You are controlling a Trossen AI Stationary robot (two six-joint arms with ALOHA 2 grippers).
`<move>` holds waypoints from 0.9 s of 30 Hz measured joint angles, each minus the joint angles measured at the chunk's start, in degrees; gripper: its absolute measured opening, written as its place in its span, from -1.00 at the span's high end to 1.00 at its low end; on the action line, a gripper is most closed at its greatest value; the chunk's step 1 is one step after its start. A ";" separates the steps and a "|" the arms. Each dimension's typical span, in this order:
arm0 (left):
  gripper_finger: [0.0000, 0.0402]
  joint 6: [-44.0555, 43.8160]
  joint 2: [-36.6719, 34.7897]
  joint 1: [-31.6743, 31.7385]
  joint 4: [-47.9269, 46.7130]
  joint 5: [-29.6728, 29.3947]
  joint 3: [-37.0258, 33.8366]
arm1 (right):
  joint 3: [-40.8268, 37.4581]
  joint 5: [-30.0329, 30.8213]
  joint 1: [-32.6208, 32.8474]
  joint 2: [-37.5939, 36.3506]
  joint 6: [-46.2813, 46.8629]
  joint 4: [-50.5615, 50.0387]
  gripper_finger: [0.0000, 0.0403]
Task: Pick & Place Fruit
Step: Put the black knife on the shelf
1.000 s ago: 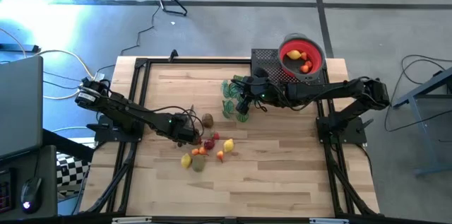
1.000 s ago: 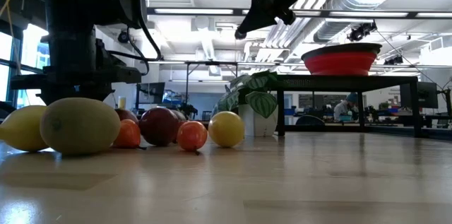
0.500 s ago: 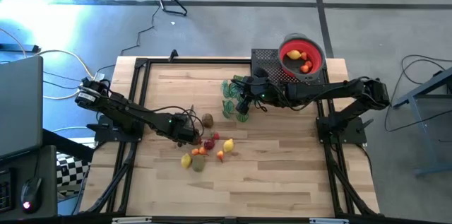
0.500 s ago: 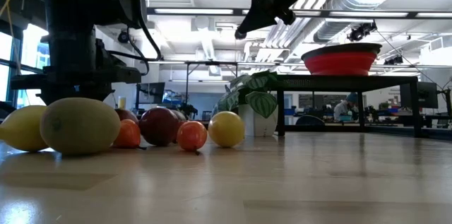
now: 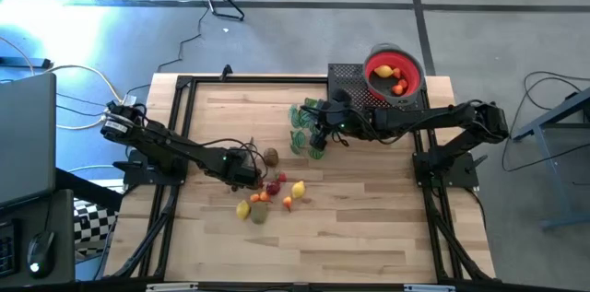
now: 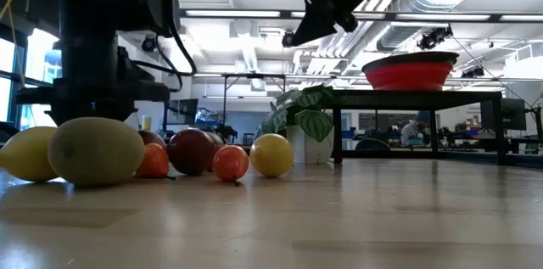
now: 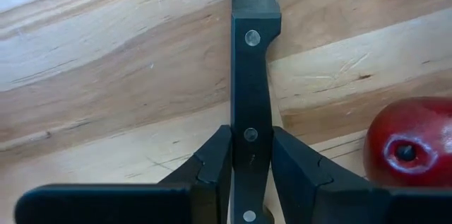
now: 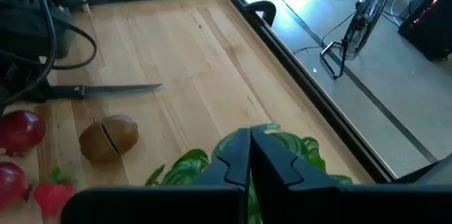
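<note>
The fruit point(image 5: 267, 192), smooth rounded toy pieces, lies clustered well short of the red bowl point(image 5: 412, 64), which already holds several. The left gripper point(image 7: 251, 157), clenched on a flat dark knife point(image 8: 106, 90), sits beside the cluster; a sweep could scatter pieces. The right gripper point(image 8: 248, 155), closed empty, hovers over the leafy plant sprig point(image 5: 305, 127).

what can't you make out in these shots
- Low view: the bowl wall hides what is in it.
- High view: the left gripper, shut on the knife, covers part of the fruit; count unclear.
- Left wrist view: the red fruit is cut off by the edge.
- Right wrist view: the shut right gripper hides part of the plant.
</note>
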 joint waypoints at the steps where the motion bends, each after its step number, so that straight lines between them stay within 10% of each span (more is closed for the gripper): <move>1: 0.62 0.46 0.09 0.00 -1.87 0.06 0.72 | 0.00 -0.04 0.00 0.00 0.00 -0.56 0.98; 27: 0.62 9.61 -4.86 2.66 -31.51 -19.18 18.42 | -0.04 -2.82 0.48 -10.74 -3.33 -17.74 0.98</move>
